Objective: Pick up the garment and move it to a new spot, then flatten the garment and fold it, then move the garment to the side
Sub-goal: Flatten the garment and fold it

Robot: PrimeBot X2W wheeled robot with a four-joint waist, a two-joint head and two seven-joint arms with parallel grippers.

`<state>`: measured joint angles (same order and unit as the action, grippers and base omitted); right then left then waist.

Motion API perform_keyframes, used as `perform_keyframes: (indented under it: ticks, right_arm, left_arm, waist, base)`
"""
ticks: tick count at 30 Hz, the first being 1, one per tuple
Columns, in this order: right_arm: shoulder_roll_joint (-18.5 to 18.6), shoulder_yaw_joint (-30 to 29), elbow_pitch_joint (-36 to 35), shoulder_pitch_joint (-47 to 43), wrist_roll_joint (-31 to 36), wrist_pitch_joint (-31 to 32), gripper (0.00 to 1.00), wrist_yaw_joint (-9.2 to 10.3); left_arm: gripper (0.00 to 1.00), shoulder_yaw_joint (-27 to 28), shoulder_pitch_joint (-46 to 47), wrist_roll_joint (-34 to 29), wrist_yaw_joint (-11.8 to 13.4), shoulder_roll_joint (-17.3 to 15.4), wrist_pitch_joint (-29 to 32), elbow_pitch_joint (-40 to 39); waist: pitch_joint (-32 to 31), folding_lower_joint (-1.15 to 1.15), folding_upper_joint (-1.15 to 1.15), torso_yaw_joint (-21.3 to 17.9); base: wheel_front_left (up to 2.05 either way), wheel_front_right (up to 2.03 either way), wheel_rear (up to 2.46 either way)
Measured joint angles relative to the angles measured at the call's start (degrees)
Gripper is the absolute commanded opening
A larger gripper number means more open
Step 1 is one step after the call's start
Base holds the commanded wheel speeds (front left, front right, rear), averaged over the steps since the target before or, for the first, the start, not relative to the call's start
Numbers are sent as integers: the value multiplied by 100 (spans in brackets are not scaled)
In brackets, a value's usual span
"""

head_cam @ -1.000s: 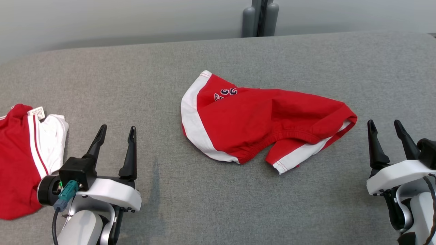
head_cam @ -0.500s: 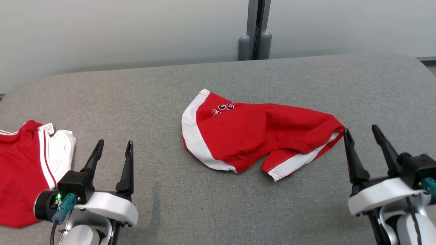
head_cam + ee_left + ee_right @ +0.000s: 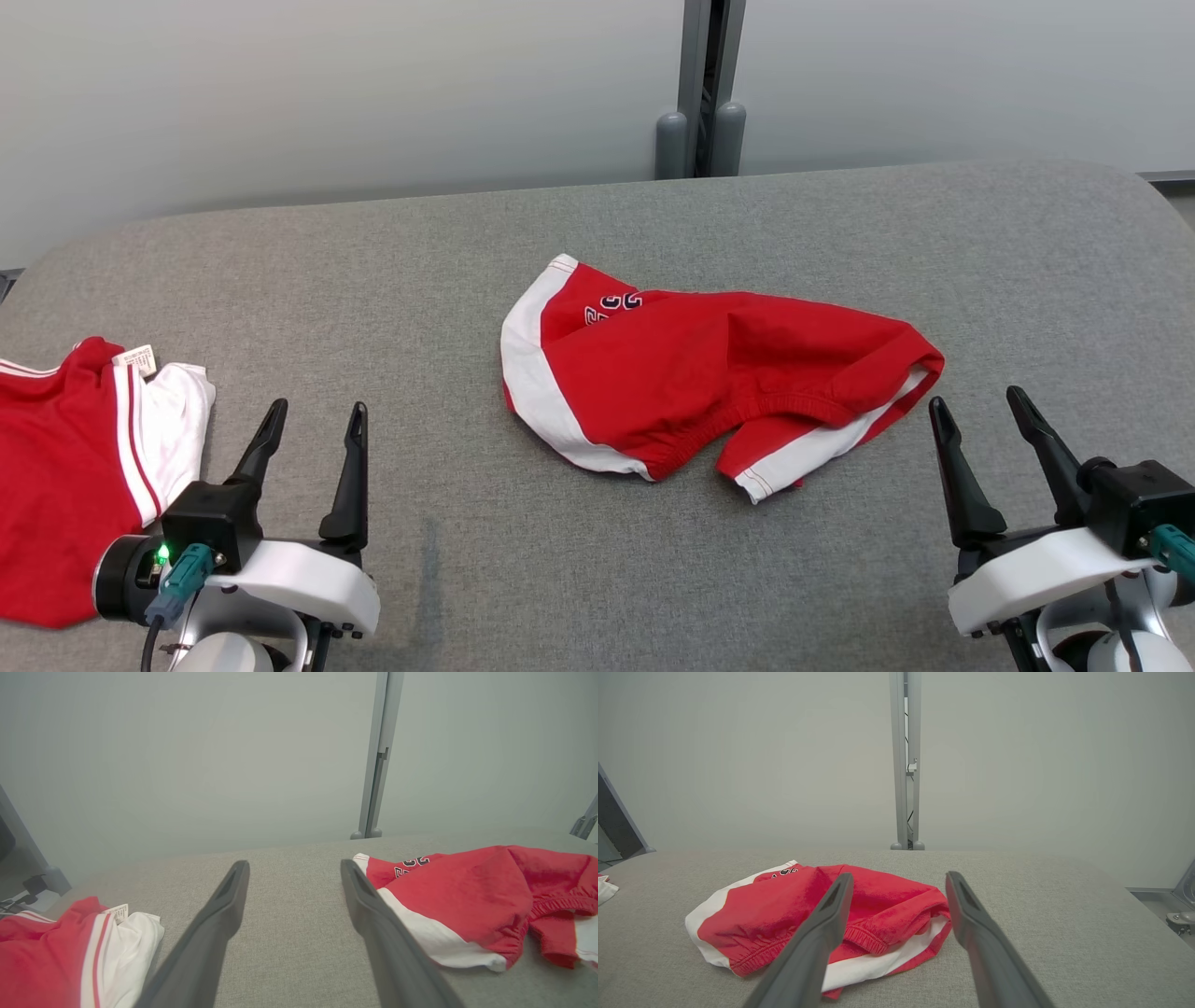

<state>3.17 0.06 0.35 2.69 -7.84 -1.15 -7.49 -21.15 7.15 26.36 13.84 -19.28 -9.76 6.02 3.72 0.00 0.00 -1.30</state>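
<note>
Garment (image 3: 709, 383) crumpled on grey surface (image 3: 560, 579)

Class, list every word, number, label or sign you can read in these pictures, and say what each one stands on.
Dark lettering on the red and white garment in the middle: curved outlined characters, partly lost in a fold; cannot be read for certain.
White tag on the second red garment at the left: tiny print, too small to read.
No other text seen, so nothing can be quoted.
</note>
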Motion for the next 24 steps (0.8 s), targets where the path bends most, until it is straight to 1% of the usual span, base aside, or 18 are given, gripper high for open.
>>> perform_keyframes:
  ticks: [17,20,24]
  right_arm:
    - [-25,45,20,-1,0,47,100,0]
    - [-23,290,64,33,-9,144,100,0]
    - [-30,936,298,120,-170,346,100,0]
  left_arm:
    - [100,-38,-15,11,69,-19,16,-47]
    - [100,-44,3,36,69,-20,9,-59]
    - [100,-82,50,36,59,-18,7,-70]
  waist:
    - [12,0,0,43]
    - [55,0,0,65]
    - [155,0,0,118]
  base:
    - [0,0,0]
    - [0,0,0]
    - [0,0,0]
